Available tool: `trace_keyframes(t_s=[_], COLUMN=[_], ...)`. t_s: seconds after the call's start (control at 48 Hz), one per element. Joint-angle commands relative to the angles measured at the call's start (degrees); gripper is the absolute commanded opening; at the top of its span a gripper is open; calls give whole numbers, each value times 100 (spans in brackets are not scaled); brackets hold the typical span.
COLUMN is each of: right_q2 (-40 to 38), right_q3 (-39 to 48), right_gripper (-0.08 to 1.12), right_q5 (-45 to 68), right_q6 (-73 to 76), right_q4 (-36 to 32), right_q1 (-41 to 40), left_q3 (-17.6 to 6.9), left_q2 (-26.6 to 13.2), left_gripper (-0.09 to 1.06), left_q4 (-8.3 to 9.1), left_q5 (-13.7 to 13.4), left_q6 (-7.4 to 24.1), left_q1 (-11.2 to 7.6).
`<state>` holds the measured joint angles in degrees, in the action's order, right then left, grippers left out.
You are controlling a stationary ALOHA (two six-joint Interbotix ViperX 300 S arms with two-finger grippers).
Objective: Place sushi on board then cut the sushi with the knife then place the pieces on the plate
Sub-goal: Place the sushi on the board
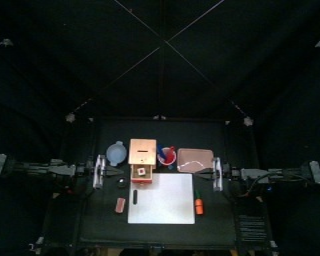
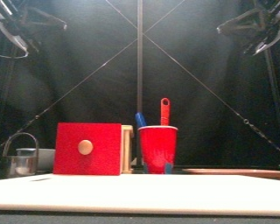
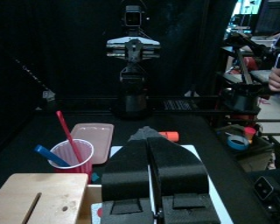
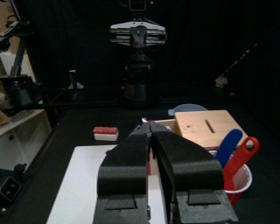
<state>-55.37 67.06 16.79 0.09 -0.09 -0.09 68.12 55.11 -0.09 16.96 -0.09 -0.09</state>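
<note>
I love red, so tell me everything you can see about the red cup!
The red cup looks like smooth plastic and is wider at its rim. It stands upright behind the white board, close beside the wooden box; whether they touch is unclear. A blue knife and a red knife stick up out of it.

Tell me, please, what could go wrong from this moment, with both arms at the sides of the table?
1. The red cup holding the knives stands close between the wooden box and the pink tray. A reach for a knife may tip the cup or bump the box.
2. An orange toy lies at the right edge of the white board. It may hinder cutting or get pushed away.
</note>
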Motion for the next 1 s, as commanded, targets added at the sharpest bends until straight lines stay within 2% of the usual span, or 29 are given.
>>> trace_keyframes(t_s=[0.021,0.208,0.312,0.458,0.604,0.833,0.917,1.0], right_q2=[325,1872,2804,3700,4412,5300,5563,5818], right_q3=[-272,-1292,-2153,-3208,-3929,-4614,-4825,-5062], right_gripper=[2,6,7,11,32,83,92,93], right_q5=[26,-229,-1020,-2145,-2505,-2698,-2848,-3067], right_q6=[44,88,79,-18,-35,44,-18,-35], right_q4=[53,44,35,0,-308,-571,-615,-686], right_q1=[9,-149,-264,-387,-422,-492,-510,-519], left_q3=[-114,-149,-149,-132,-88,88,123,158], left_q2=[-185,-281,-290,-290,-299,-299,-299,-299], left_gripper=[6,7,7,8,12,17,18,19], left_q4=[-9,-18,-18,-18,-35,-246,-264,-264], left_q5=[44,149,158,149,176,554,598,589], left_q6=[9,9,0,9,-9,0,0,-18], left_q1=[70,123,132,167,202,202,202,202])
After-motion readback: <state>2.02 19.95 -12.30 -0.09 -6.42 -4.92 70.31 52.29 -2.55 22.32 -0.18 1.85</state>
